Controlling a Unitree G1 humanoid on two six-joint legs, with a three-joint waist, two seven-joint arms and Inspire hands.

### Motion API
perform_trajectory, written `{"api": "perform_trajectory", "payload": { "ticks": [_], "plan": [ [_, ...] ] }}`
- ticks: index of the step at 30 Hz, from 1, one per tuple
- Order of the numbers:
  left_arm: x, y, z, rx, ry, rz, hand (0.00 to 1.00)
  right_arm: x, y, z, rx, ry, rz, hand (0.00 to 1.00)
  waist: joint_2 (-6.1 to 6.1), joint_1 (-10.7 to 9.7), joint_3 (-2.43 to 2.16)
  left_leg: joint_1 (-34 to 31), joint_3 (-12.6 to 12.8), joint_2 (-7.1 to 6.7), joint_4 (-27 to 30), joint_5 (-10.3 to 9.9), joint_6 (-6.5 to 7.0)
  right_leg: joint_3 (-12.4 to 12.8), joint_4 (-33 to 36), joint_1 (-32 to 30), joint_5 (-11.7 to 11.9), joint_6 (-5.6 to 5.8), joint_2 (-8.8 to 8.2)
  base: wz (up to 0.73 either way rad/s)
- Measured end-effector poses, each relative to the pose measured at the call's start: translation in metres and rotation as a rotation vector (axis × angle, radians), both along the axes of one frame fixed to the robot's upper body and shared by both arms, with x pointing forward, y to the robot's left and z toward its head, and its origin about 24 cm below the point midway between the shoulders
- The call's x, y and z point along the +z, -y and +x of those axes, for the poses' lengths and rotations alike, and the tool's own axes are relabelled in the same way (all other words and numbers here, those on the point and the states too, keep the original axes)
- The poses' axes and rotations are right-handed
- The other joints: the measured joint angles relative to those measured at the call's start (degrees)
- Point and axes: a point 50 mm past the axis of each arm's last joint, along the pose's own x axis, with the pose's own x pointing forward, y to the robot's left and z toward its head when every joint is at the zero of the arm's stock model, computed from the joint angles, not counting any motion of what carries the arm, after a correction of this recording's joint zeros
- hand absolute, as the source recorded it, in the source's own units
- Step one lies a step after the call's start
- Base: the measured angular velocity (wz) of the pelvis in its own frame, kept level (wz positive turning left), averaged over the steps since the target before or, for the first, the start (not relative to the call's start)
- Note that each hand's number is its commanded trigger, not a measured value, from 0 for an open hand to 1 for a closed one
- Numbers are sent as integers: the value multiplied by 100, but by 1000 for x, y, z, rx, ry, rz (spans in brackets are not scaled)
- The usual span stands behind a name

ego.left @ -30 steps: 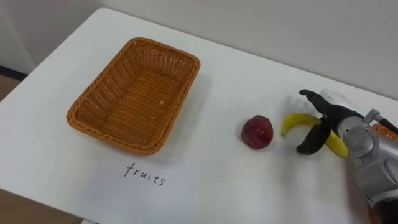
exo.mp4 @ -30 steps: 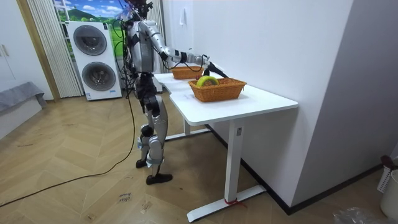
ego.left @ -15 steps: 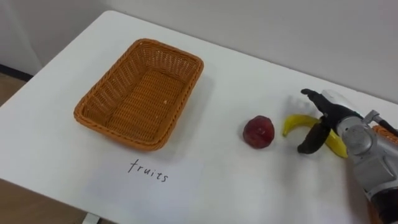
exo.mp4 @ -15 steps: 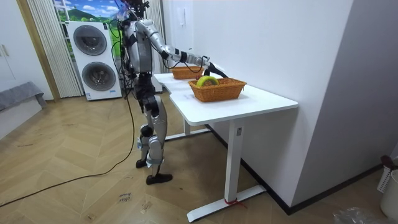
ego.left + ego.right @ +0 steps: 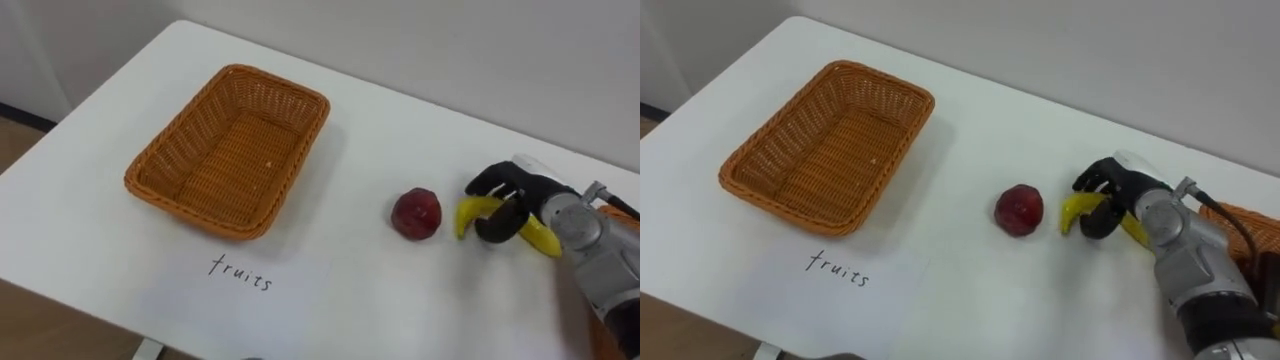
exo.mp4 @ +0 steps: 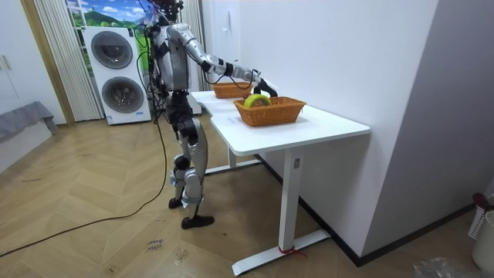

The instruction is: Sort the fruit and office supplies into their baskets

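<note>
Red fruit (image 5: pixel 416 213) lies outside wicker basket (image 5: pixel 225 160); right hand (image 5: pixel 525 198) is closing round banana (image 5: pixel 468 213).

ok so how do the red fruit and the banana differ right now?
The red fruit is round and dark red; the banana is long, curved and yellow. The red fruit lies free, while the right hand is closing its fingers round the banana. The red fruit is nearer the basket than the banana. Both are on the table, outside the basket.

On table (image 5: pixel 380 120), at left: basket (image 5: pixel 228 150), with paper sheet (image 5: pixel 240 275) just before it. Right of basket: apple (image 5: pixel 416 213), then banana (image 5: pixel 467 213) just beside.
</note>
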Motion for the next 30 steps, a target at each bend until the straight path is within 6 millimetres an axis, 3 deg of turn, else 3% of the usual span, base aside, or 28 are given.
{"api": "perform_trajectory", "payload": {
  "ticks": [5, 23, 25, 30],
  "plan": [
    [-2, 3, -1, -14, -16, -6, 0, -1, 6, 0, -26, -5, -14, 100, 7, 98, 4, -2, -28, 5, 0, 1, -1, -47, -13, -1, 0, 1, 5, 2],
    [-2, 2, 1, -14, -18, -7, 0, -3, 7, 1, -61, -7, 61, 100, -12, 73, -3, -5, -23, 6, -32, -1, -2, -42, -26, -7, -1, 1, 12, 0],
    [-2, 2, 2, -16, -14, -4, 0, 2, 4, 3, -38, 1, 57, 100, -50, 79, -24, -18, 20, 6, -37, 0, -2, 20, -15, -51, -1, 1, 18, -10],
    [1, 2, 10, -28, 20, 0, 0, 12, -6, 8, 33, 5, 61, 100, -77, 10, -23, -38, 29, 8, -30, 1, -1, 39, -12, -92, -1, 1, 21, -1]
  ]
}}
